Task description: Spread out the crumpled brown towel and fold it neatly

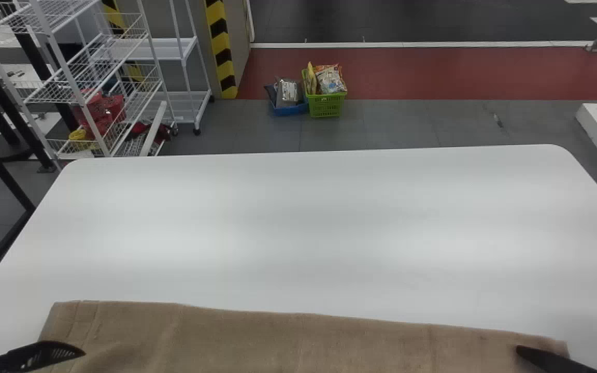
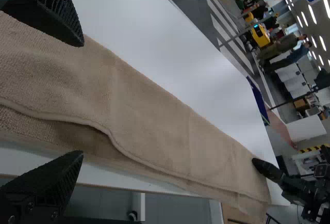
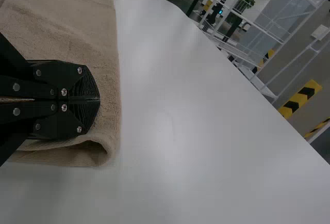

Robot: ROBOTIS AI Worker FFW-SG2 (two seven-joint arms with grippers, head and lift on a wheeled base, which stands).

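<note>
Left gripper (image 2: 83, 97), jaws spread, is hovering at nine o'clock on the brown towel (image 1: 298, 343), whose long axis is running toward the right gripper (image 3: 99, 99), jaws pressed together, at three.

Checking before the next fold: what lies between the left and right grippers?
In the head and left wrist views, the brown towel lies on the white table between the left gripper and the right gripper.

A green basket (image 1: 327, 105) stands beside a blue basket (image 1: 289, 110) on grey tiles (image 1: 407, 127).
</note>
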